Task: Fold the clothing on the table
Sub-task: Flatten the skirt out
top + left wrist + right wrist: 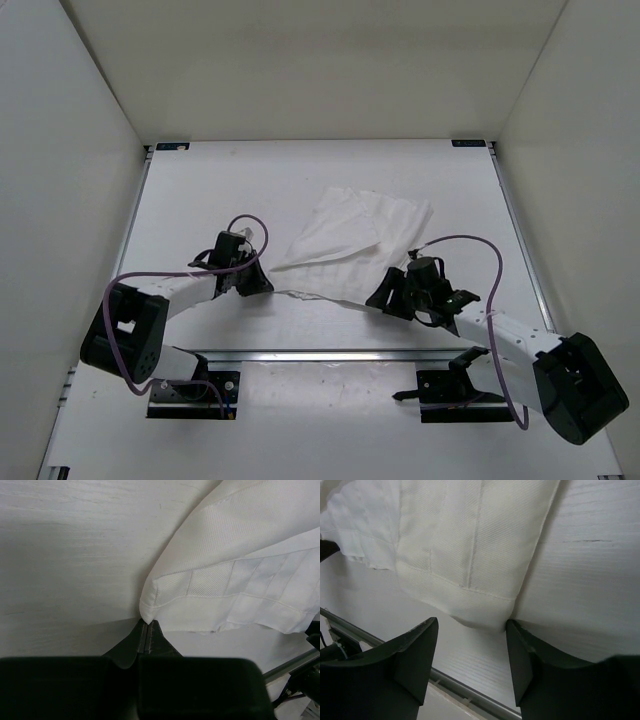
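Nearest the lens: left gripper [145,630], clamped shut at a hemmed corner of garment [235,570], seemingly pinching it, though the contact point is hard to see. Corner raised off table [200,200], shadow under it. In right wrist view: right gripper [471,630] spread apart, not gripping, another hemmed corner between its fingers. Garment plain white, fine ribbed weave, stitched hems, straight fold creases, some wrinkles. From above: crumpled, partly folded over itself, at mid table between both grippers. Near edge drawn into a thin strip from one gripper to the other, just beyond metal rail [330,354].
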